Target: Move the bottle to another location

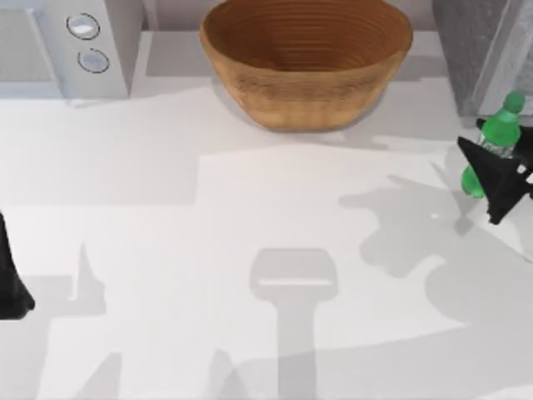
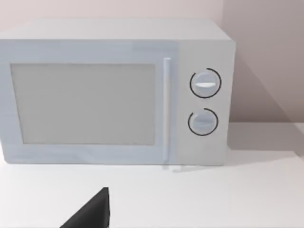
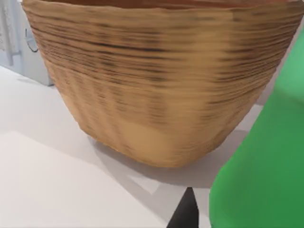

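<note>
1 smooth green bottle (image 1: 500, 133) in R gripper (image 1: 498, 179), nr ribbed wicker bowl (image 1: 306, 62).

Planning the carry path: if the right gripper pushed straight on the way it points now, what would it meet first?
Likely the wicker bowl: the right wrist view looks straight at its side wall across bare table. The right gripper is at the bottle, by the table's right edge.
</note>
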`<state>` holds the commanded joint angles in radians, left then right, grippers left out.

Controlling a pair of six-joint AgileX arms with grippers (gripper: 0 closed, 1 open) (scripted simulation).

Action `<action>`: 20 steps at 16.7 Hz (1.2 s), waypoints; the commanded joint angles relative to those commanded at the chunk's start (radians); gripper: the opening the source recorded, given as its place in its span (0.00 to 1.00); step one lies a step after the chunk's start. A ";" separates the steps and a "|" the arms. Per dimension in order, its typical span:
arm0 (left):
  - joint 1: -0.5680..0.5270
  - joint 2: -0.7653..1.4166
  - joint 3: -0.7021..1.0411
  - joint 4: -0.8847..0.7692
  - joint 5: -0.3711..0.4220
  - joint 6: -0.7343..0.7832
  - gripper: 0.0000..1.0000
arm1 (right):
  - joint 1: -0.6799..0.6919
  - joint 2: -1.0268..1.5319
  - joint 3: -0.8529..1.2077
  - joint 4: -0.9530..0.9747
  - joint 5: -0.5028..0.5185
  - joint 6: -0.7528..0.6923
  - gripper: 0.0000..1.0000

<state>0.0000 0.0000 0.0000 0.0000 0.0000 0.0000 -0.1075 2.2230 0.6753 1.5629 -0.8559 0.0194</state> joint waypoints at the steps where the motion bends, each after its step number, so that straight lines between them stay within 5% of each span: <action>1: 0.000 0.000 0.000 0.000 0.000 0.000 1.00 | -0.058 -0.019 -0.030 0.009 -0.057 0.001 0.00; 7: 0.000 0.000 0.000 0.000 0.000 0.000 1.00 | -0.258 -0.090 -0.134 0.039 -0.254 0.003 0.00; 13: 0.000 0.000 0.000 0.000 0.000 0.000 1.00 | -0.240 -0.068 -0.118 0.042 -0.240 0.004 0.00; 20: 0.000 0.000 0.000 0.000 0.000 0.000 1.00 | -0.106 0.104 0.002 0.089 -0.099 -0.003 0.00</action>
<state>0.0000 0.0000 0.0000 0.0000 0.0000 0.0000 -0.2131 2.3267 0.6774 1.6517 -0.9551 0.0165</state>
